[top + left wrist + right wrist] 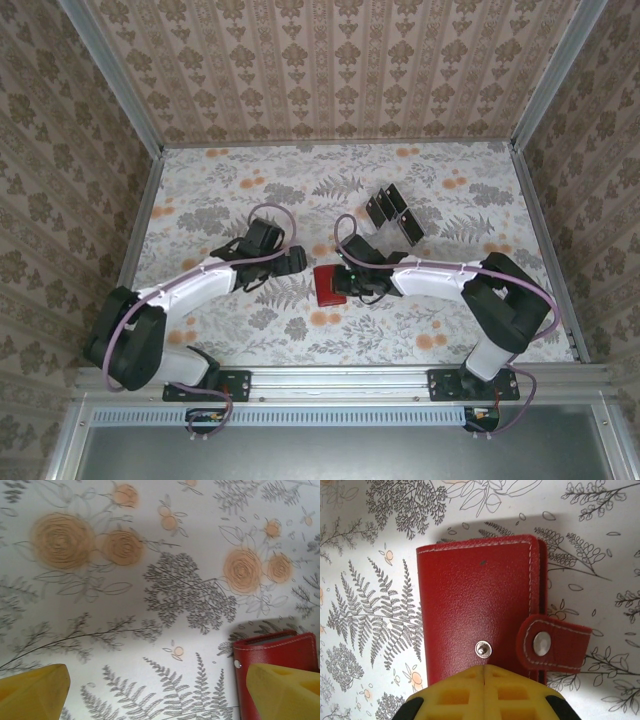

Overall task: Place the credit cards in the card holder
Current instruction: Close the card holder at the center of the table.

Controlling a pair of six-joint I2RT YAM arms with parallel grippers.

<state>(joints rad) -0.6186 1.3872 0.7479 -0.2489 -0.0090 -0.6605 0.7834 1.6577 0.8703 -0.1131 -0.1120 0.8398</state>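
The left pincer (296, 262) (160, 692) hovers left of the desk's (200, 190) centre, its yellow fingers (35, 690) spread wide over bare floral surface. Just to its right, near the centre, the card holder (322, 287) (280, 652) (480, 600) lies folded shut, its clasp tab (552, 644) loose, off the stud. The right pincer (343, 283) (485, 690) is over the holder's edge, fingers pressed together; contact I cannot tell. The credit cards (392, 212) cluster toward the far edge, right of centre, well apart from the holder.

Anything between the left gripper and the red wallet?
No. Bare flowered table lies between the left gripper and the wallet, per the top view.
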